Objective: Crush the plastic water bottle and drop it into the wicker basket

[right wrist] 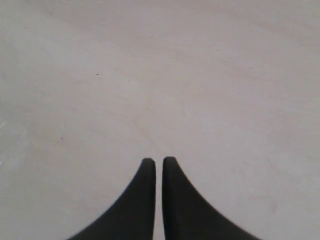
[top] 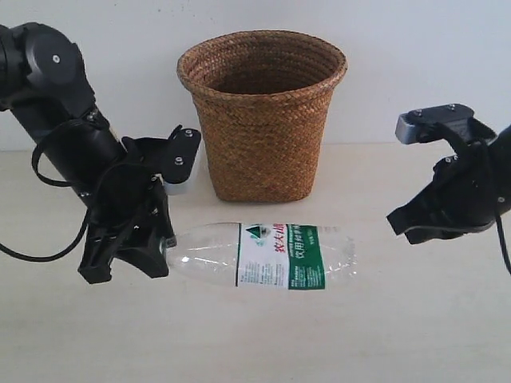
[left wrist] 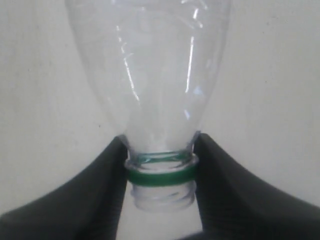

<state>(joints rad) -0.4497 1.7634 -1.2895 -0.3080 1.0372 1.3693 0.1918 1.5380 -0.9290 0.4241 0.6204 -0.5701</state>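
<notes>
The clear plastic water bottle (top: 267, 254) hangs on its side above the table in front of the wicker basket (top: 262, 112), its label facing up. No cap shows on its neck, only a green ring (left wrist: 160, 176) and bare threads. My left gripper (top: 164, 246) is shut on that neck, one black finger on each side (left wrist: 160, 170). My right gripper (top: 399, 225) hovers to the right of the bottle's base, apart from it. Its fingers (right wrist: 149, 200) are shut with only a thin slit between them and nothing held (right wrist: 158, 162).
The pale wooden table (top: 319, 335) spreads below the bottle. A white wall stands behind the basket. A small pale part of my left wrist peeks out, next to the basket's base.
</notes>
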